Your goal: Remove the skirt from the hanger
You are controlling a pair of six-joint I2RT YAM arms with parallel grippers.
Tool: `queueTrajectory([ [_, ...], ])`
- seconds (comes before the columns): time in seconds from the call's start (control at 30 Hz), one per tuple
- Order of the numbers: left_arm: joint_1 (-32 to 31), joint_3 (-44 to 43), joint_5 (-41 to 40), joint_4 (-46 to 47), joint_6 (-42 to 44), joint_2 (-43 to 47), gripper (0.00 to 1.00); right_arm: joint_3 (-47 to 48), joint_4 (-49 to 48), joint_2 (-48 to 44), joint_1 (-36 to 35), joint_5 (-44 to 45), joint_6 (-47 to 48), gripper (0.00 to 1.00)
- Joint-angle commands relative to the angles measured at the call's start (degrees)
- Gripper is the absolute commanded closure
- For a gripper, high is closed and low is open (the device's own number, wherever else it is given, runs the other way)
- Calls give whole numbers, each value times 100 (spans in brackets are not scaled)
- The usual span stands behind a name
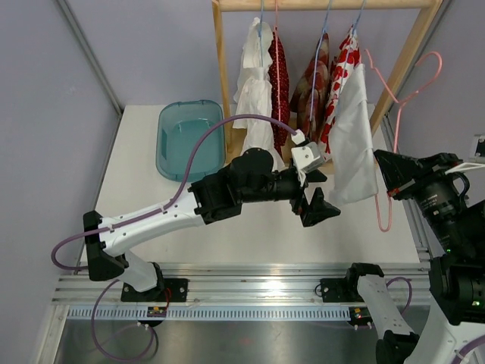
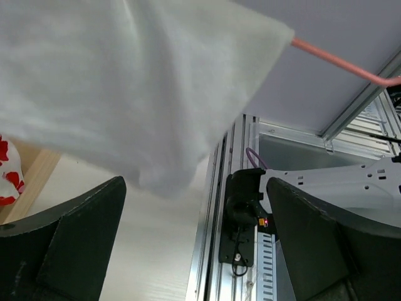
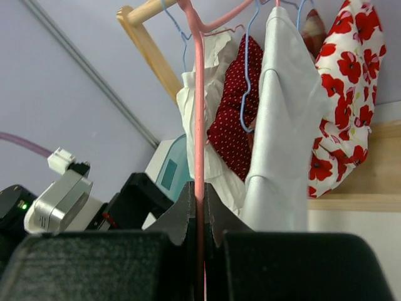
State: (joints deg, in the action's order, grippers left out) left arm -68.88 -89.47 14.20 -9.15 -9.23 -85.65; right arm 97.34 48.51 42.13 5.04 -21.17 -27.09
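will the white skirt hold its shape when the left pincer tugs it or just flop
Probably floppy: the white skirt hangs in soft folds, its corner drooping near the open left pincer. Likely light, since the thin pink hanger carries it. It may swing when tugged, though the right pincer clamps the hanger.

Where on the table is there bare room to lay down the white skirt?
Bare table lies in front of the teal bin, left of the left arm, and near the front right. Under the rack it is crowded.
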Motion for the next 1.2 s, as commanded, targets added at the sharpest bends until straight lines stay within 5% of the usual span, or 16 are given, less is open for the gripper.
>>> queueTrajectory([
  [0.0,-55,-79,-39,879,-87,-13,1,-92,-263,-117,-20,-441,-209,100],
  [0.67,-126,-316,-58,1283,-201,-839,3,127,-272,-21,-196,-494,-341,100],
  [0.7,-125,-334,-23,1319,-210,-883,11,127,-263,-21,-205,-485,-341,100],
  [0.83,-125,-553,-66,1188,-228,-1015,67,136,-219,-29,-240,-397,-279,100],
  [0.87,-125,-606,-101,1135,-237,-1033,90,127,-219,-29,-240,-362,-288,100],
  [0.9,-125,-615,-119,1091,-245,-1007,99,119,-202,-29,-249,-353,-279,100],
  [1.17,-213,613,-373,941,-281,-103,100,197,-97,84,-258,181,-33,100],
])
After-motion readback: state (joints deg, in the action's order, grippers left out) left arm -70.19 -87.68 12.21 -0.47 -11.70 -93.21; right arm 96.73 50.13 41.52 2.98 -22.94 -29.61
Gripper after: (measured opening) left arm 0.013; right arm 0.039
